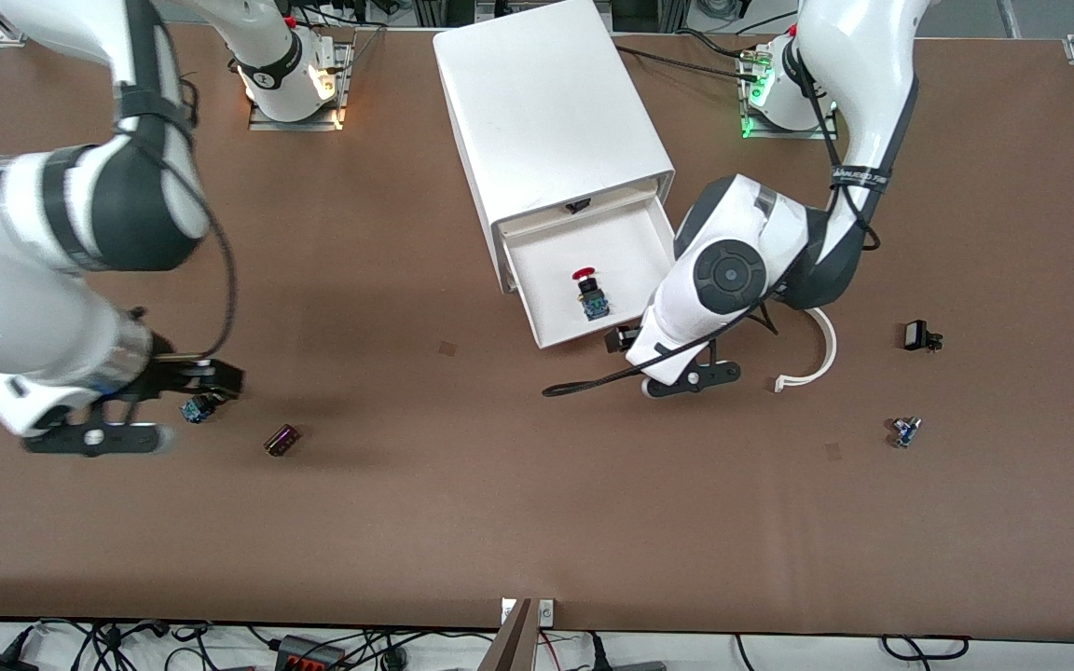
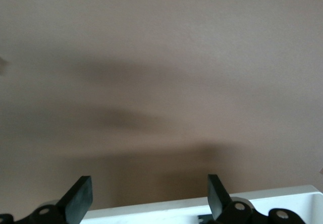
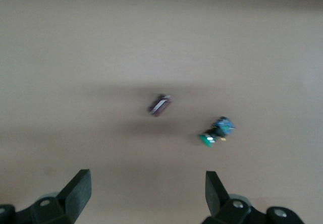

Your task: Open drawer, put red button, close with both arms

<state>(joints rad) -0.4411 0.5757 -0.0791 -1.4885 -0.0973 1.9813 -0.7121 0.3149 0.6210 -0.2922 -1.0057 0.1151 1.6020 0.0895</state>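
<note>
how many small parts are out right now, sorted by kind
red-capped button: 1, in the open drawer
green-capped button: 1
small dark block: 1
black part: 1
small blue part: 1
white curved strip: 1
total: 6

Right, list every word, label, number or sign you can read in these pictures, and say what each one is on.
Nothing can be read for certain.
Left arm: a black band carries pale lettering, too small to read.
Right arm base: a small black mark on a band, not readable.
Cabinet, drawer, red button: no lettering shows.
The wrist views show no text.
</note>
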